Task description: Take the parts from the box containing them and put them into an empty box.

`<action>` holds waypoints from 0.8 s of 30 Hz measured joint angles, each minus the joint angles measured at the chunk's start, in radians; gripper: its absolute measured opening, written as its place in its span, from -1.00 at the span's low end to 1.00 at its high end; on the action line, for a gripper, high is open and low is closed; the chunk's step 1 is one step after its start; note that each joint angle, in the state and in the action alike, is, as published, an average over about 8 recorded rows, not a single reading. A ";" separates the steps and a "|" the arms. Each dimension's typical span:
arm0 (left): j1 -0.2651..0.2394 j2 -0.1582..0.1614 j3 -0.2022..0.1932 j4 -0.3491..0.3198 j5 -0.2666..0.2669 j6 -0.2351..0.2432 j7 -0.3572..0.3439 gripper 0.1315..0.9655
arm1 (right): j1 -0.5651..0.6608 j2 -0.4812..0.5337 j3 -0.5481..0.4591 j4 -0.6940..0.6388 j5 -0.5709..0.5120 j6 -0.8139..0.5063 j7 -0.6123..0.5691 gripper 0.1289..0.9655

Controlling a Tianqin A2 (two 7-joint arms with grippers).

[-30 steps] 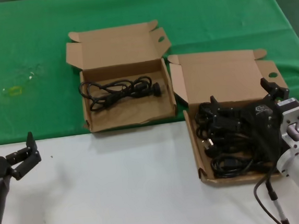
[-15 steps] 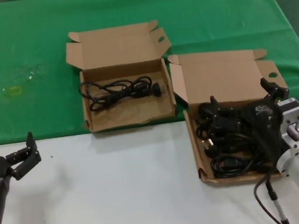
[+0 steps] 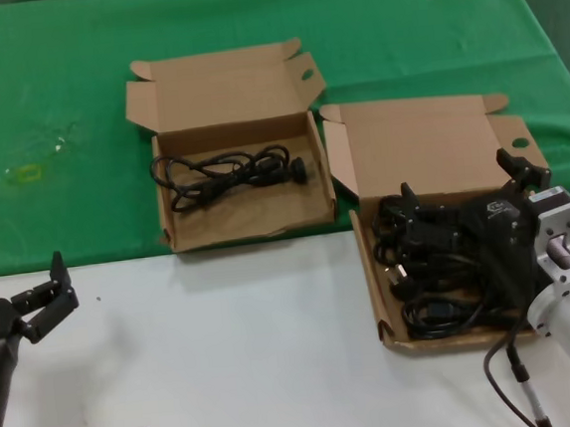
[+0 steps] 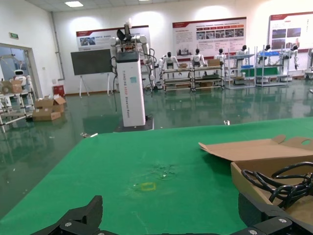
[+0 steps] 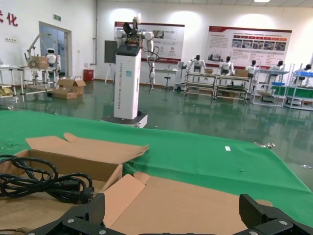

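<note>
Held still above the full box (image 3: 384,295), the right gripper (image 3: 463,190) is seen from the head with its fingers spread wide over the heap of cables (image 3: 431,261), nothing yet pinched; the picking-up step is judged not to have begun, and a descent and a closing on one bundle would be called for next. One cable (image 3: 230,173) is already laid in the other box (image 3: 246,227), its long axis running across the box, its plug pointing toward the robot's right. The left gripper (image 3: 44,294) is parked low at the left, fingers spread, holding nothing. From the left wrist, that cable (image 4: 283,183) is glimpsed over the box's rim. From the right wrist, the same cable (image 5: 44,181) is shown lying flat, plug toward the lid of the full box (image 5: 195,205).
</note>
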 joint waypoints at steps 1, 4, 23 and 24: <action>0.000 0.000 0.000 0.000 0.000 0.000 0.000 1.00 | 0.000 0.000 0.000 0.000 0.000 0.000 0.000 1.00; 0.000 0.000 0.000 0.000 0.000 0.000 0.000 1.00 | 0.000 0.000 0.000 0.000 0.000 0.000 0.000 1.00; 0.000 0.000 0.000 0.000 0.000 0.000 0.000 1.00 | 0.000 0.000 0.000 0.000 0.000 0.000 0.000 1.00; 0.000 0.000 0.000 0.000 0.000 0.000 0.000 1.00 | 0.000 0.000 0.000 0.000 0.000 0.000 0.000 1.00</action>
